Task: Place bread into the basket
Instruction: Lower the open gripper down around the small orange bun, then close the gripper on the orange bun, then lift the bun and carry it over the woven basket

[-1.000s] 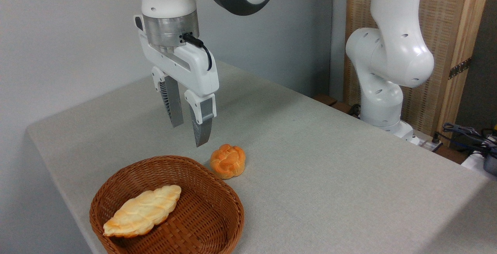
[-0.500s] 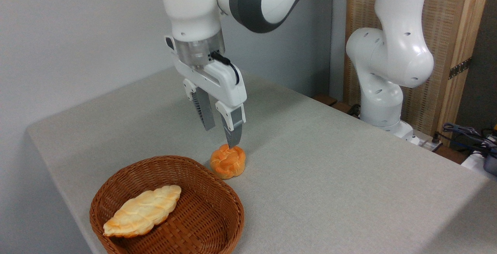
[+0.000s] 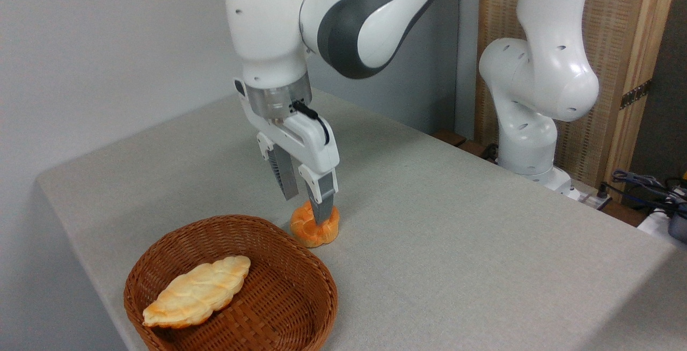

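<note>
The bread (image 3: pixel 307 234), a small orange-golden knotted bun, lies on the grey table just beyond the far right rim of the basket (image 3: pixel 326 282), a shallow oval of reddish-brown wicker at the front left. My gripper (image 3: pixel 306 210) is open and points down right over the bun. Its near finger (image 3: pixel 322 212) covers part of the bun's top, while the far finger ends just behind and left of the bun. The jaws are not closed on the bun.
A paler, longer braided loaf (image 3: pixel 196 291) lies inside the basket. The arm's white base (image 3: pixel 528 141) stands off the table's far right edge before a wooden panel, with cables (image 3: pixel 644 184) at far right. A grey wall runs behind.
The gripper moved right from above the basket's far rim and came down onto the bun, staying open. The bun, the basket and the loaf have not moved.
</note>
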Robot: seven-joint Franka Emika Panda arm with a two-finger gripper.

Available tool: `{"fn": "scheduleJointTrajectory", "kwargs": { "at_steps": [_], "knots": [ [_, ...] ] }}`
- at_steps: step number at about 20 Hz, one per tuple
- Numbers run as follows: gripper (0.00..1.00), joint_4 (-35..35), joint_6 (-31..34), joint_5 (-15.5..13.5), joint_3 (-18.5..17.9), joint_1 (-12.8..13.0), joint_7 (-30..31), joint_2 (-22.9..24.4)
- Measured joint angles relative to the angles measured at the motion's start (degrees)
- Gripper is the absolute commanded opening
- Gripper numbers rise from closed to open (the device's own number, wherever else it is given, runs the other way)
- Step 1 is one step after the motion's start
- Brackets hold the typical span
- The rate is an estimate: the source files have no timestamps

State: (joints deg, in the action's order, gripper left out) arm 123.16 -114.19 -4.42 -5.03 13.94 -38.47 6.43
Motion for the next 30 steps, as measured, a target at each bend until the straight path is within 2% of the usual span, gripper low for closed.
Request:
{"fn": "scheduleJointTrajectory", "kwargs": {
  "at_steps": [4, 9, 14, 16, 17, 18, 19, 30],
  "knots": [
    [1.0, 0.05, -0.15, 2.58, 0.0, 0.01, -0.05, -1.59],
    [1.0, 0.07, -0.15, 2.67, 0.02, 0.21, -0.07, -2.44],
    [1.0, 0.08, -0.19, 2.67, 0.06, 1.49, -0.08, -3.55],
    [0.79, 0.08, -0.59, 2.67, 0.06, 1.55, -0.08, -3.58],
    [0.56, 0.08, -0.81, 2.67, 0.06, 1.59, -0.08, -3.58],
    [0.4, 0.08, -0.96, 2.67, 0.06, 1.7, -0.08, -3.59],
    [0.36, 0.08, -1.13, 2.67, 0.07, 1.85, -0.08, -3.62],
    [0.39, 0.06, -1.67, 2.67, 0.07, 2.2, -0.08, -3.84]
  ]
}}
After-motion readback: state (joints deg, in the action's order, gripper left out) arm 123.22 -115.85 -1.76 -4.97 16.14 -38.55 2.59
